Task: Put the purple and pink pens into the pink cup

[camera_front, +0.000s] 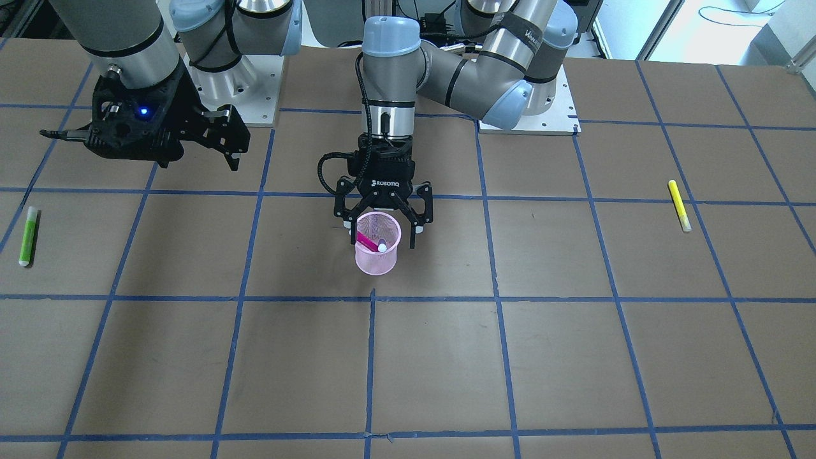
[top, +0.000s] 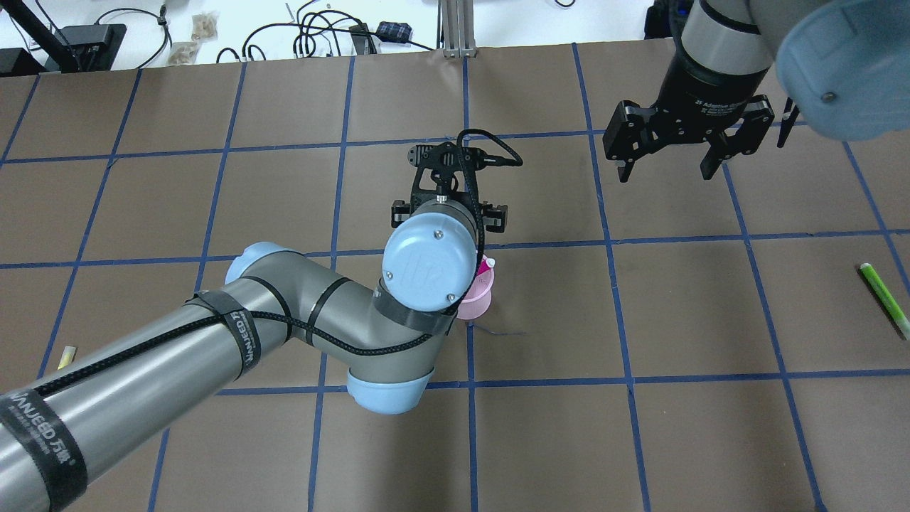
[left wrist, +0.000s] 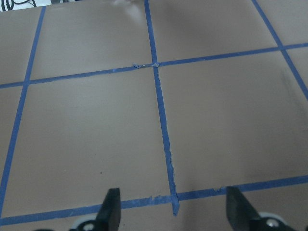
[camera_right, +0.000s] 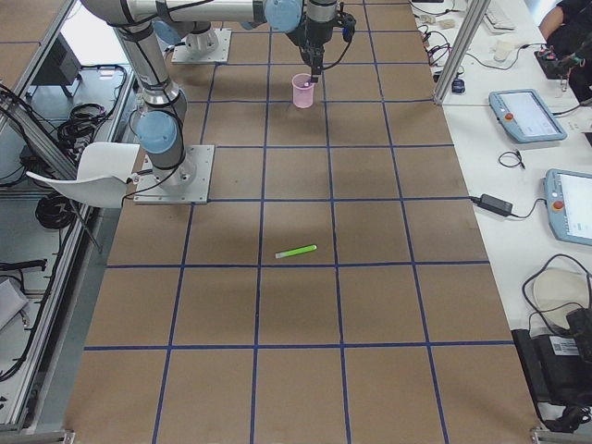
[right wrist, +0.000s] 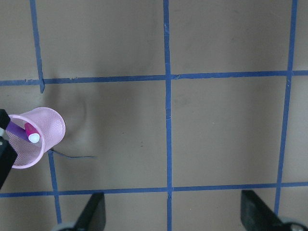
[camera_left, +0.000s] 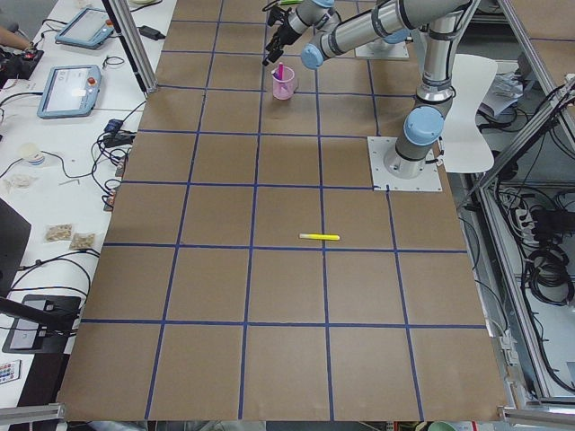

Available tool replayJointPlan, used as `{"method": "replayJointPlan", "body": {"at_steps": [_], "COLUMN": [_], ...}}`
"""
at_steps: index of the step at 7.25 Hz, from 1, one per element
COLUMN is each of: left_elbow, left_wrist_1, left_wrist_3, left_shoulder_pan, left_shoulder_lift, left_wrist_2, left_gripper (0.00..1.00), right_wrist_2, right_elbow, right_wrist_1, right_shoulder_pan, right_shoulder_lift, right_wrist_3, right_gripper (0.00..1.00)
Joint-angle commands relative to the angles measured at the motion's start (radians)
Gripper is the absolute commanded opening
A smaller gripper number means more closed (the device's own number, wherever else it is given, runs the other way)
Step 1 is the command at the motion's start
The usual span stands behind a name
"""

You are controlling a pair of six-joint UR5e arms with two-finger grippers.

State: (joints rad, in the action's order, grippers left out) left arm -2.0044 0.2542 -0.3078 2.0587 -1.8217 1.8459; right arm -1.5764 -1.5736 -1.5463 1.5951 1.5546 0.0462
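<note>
I'm hovering left end effector (camera_front: 381, 243), released, over pink cup (camera_front: 377, 260); pens (camera_front: 366, 242) seem in. Lifting clear next. Right end effector (top: 665, 175), 2 o'clock, released.

We see a green highlighter (camera_front: 27, 236) lying flat near one end of the brown table (camera_front: 574, 363), and a yellow highlighter (camera_front: 679, 205) flat near the opposite end. Blue tape lines (camera_front: 497, 319) grid the surface.

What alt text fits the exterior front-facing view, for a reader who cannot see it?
The open left gripper hangs over a pink cup holding a pink pen. The right gripper is open, off to one side. A green pen and a yellow pen lie far apart.
</note>
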Motion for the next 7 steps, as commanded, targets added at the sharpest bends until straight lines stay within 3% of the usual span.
{"method": "replayJointPlan", "body": {"at_steps": [1, 2, 3, 6, 7], "left_elbow": [0.181, 0.379, 0.517, 0.529, 0.542], "left_wrist_1": [0.396, 0.755, 1.032, 1.212, 1.303], "left_wrist_3": [0.024, 0.05, 0.093, 0.172, 0.226], "left_shoulder_pan": [-0.101, -0.188, -0.297, -0.525, -0.549], "left_shoulder_lift": [0.062, 0.077, 0.079, 0.116, 0.14], "left_wrist_2": [-0.025, -0.066, -0.155, -0.322, -0.344], "left_gripper": [1.0, 1.0, 1.0, 1.0, 1.0], "right_wrist_2": [-0.001, -0.001, -0.001, 0.003, 0.003], "right_elbow": [0.0, 0.0, 0.001, 0.0, 0.0], "right_wrist_1": [-0.005, -0.002, -0.012, 0.002, 0.003], "right_shoulder_pan": [0.0, -0.013, -0.008, -0.007, -0.007], "right_shoulder_lift": [-0.001, -0.002, 0.001, 0.005, 0.007], "right_wrist_3": [0.007, -0.003, 0.01, 0.004, -0.003], "right_gripper": [1.0, 1.0, 1.0, 1.0, 1.0]}}
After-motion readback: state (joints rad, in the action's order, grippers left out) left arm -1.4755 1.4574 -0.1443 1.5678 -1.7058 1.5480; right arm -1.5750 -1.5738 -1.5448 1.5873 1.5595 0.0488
